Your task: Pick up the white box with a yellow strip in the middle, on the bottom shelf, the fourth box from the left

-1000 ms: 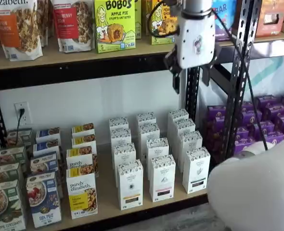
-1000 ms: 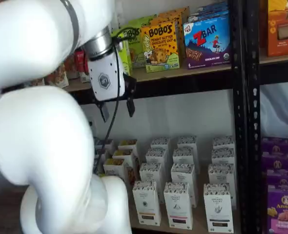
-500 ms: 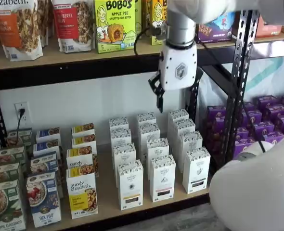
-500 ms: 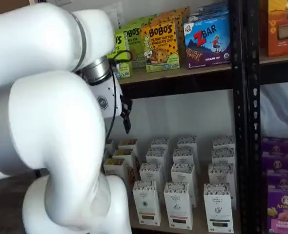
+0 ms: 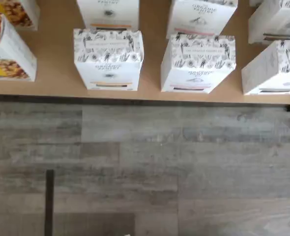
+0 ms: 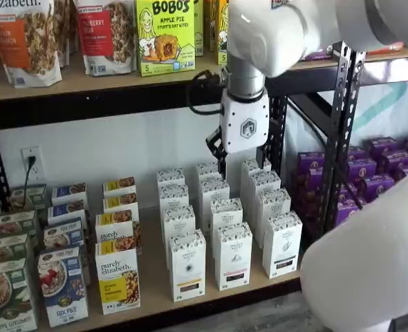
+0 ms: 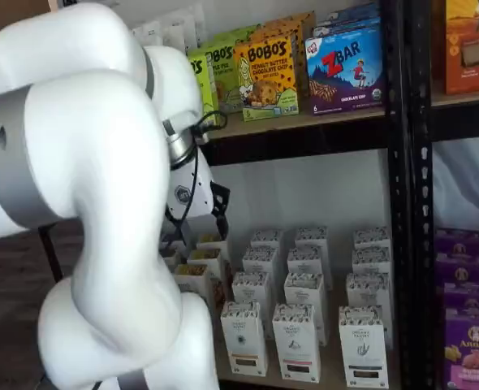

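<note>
In the wrist view the white box (image 5: 109, 59) stands upright at the front edge of the bottom shelf (image 5: 56, 91), face toward the floor (image 5: 145, 162). In both shelf views the box (image 6: 187, 265) heads its row, long axis vertical, while the gripper (image 6: 226, 162) hangs down above the rows behind it. The arm (image 7: 85, 203) hides much of the shelf, and I cannot tell how the jaws stand.

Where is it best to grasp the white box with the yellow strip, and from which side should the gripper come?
Probably the speckled top of the white box, from above. It stands upright at the front edge of the bottom shelf, with gaps at both sides for the fingers, while another carton stands close behind it. The gripper hangs above the rows.
</note>
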{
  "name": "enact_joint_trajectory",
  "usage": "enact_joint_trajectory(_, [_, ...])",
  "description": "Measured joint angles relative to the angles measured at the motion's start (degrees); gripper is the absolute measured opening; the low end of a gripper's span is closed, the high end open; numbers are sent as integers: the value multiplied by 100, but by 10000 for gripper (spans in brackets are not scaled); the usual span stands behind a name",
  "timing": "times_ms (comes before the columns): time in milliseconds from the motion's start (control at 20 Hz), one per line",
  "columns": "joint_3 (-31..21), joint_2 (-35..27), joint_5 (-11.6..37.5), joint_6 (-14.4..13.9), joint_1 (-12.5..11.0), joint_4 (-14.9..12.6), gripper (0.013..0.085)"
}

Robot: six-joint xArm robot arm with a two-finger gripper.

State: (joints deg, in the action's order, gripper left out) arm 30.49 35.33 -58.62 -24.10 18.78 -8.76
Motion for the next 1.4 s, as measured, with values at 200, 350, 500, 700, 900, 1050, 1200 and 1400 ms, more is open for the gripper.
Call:
enact_joint_trajectory(200, [-48,-428,518,-11,-116,-106,850])
enact_joint_trajectory(350, [-91,-754,943,26,-181,-76,850])
enact_joint_trajectory(500, [-160,-1032,1396,128,-220,74,850])
enact_joint_trajectory(700, [-177,-1471,1909,80,-187,101,850])
enact_joint_trajectory(900, [-103,-1952,2337,-22,-137,71,850])
enact_joint_trajectory(1050, [-11,-2321,2621,-108,-120,12,850])
enact_joint_trajectory(1200, [98,-2702,2860,-93,-148,18,850])
enact_joint_trajectory(1400, [239,-3173,3173,-2,-248,34,850])
